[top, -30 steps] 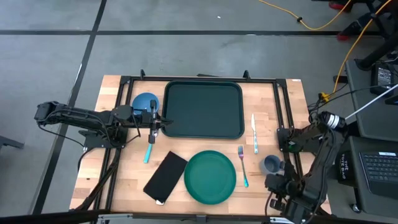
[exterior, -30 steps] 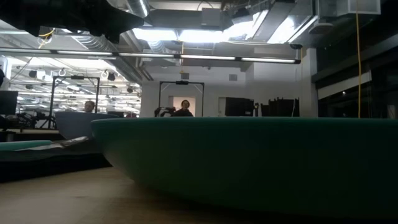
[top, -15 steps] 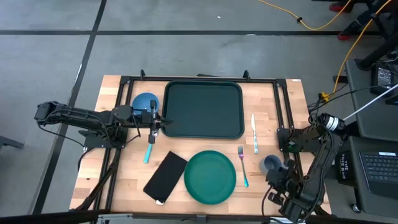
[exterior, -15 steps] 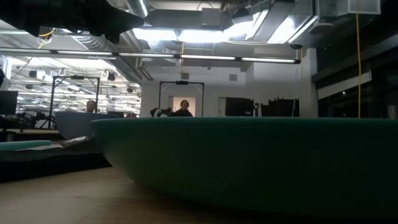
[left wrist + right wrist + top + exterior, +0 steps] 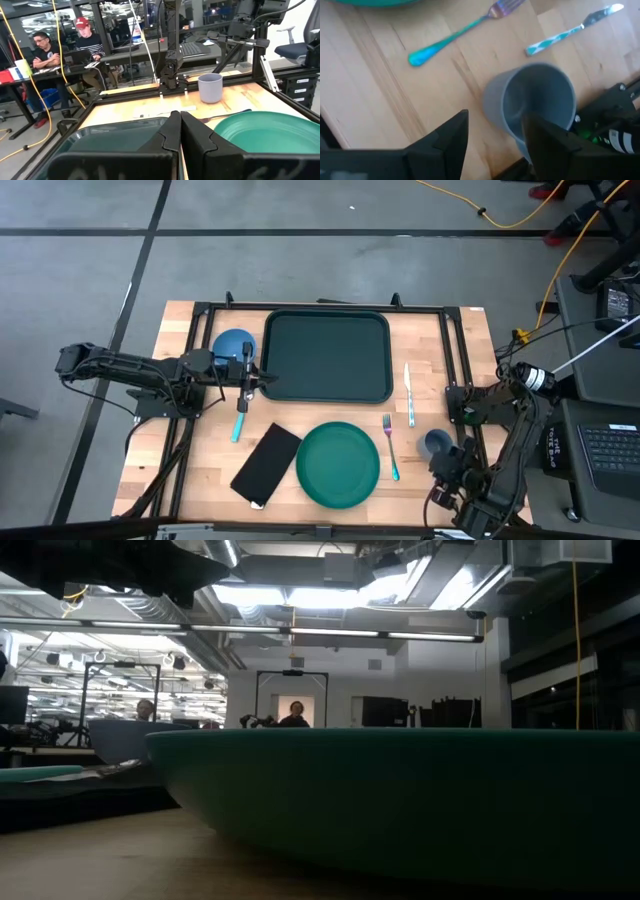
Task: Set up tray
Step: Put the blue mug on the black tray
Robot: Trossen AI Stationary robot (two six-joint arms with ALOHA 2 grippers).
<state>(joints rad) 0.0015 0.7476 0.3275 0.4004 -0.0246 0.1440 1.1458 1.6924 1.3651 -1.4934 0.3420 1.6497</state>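
Note:
The dark green tray (image 5: 328, 356) lies flat at the table's far middle. My left gripper (image 5: 270, 378) is shut and level at the tray's near left corner (image 5: 107, 142), with its fingertips (image 5: 180, 131) over the rim. My right gripper (image 5: 452, 460) is open at the grey cup (image 5: 436, 444), which stands upright near the table's right near corner. In the right wrist view one finger (image 5: 452, 137) is outside the cup (image 5: 532, 100) and the other (image 5: 542, 137) is over its opening. My left gripper's shut fingers lie level over the tray's near left rim, coming from the table's left; I cannot tell whether they touch it. My right gripper's fingers straddle the cup's near wall (image 5: 495, 107) from above; I cannot tell whether they touch it.
A blue bowl (image 5: 233, 345) and a teal spoon (image 5: 239, 420) lie by my left gripper. A black flat rectangle (image 5: 267, 464) and a round green plate (image 5: 338, 464) are at the near side. A fork (image 5: 390, 448) and a knife (image 5: 409, 395) lie right of them. People sit beyond the table.
My right gripper has moved a little toward the table's far edge, closer over the grey cup. The cup and the other things have stayed in place.

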